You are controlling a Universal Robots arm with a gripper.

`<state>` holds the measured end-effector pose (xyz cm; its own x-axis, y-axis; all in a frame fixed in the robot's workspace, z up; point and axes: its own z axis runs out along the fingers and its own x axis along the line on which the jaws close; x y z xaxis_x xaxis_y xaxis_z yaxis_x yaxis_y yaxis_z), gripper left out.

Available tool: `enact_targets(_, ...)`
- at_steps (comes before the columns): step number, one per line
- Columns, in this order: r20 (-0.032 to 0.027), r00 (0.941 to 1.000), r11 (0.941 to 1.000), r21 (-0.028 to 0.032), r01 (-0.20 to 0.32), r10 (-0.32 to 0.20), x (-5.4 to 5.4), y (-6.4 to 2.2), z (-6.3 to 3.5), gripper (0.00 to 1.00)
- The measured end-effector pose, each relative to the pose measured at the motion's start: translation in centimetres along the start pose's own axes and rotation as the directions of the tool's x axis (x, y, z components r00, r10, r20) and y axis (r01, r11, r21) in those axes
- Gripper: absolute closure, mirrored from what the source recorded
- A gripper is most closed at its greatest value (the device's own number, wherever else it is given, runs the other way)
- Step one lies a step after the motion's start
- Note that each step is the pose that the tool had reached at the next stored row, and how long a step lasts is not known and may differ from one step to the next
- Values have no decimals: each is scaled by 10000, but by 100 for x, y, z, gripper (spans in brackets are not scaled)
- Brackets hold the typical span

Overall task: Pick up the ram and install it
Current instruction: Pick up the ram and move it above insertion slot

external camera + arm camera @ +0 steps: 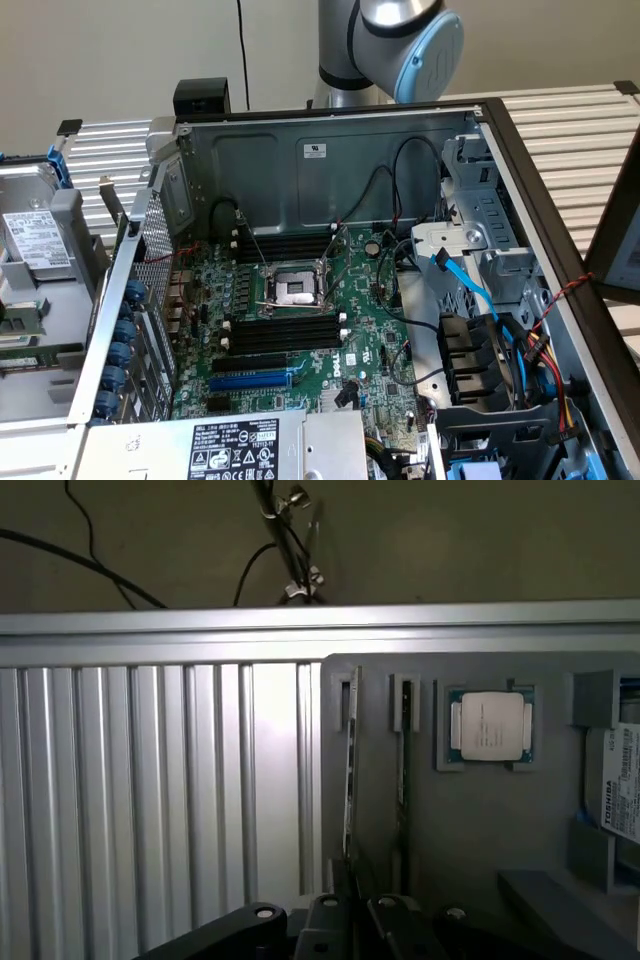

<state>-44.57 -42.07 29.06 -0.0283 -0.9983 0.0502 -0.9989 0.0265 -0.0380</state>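
The claw (352, 912) holds the ram (348, 770), which is on its edge above a gray tray (460, 820). How wide the claw is, I cannot tell. Farther off sits a processor (492, 727), then a drive (622, 785) marked TOSHIBA.

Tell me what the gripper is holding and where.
The gripper holds the ram by one end, above the grey tray.

The ribbed silver aluminium table (150, 810) shows a smooth brushed sheen. The grey plastic holder tray (470, 830) is matt; the thin green circuit-board ram (402, 770) dull; the square processor's metal lid (492, 726) shiny. The open grey sheet-metal computer case (300, 180) looks matt.
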Motion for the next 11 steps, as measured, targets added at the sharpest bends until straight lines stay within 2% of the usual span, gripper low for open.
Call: enact_targets(11, 0, 10000, 10000, 0, 4, -4, 66, -21, -499, 87)
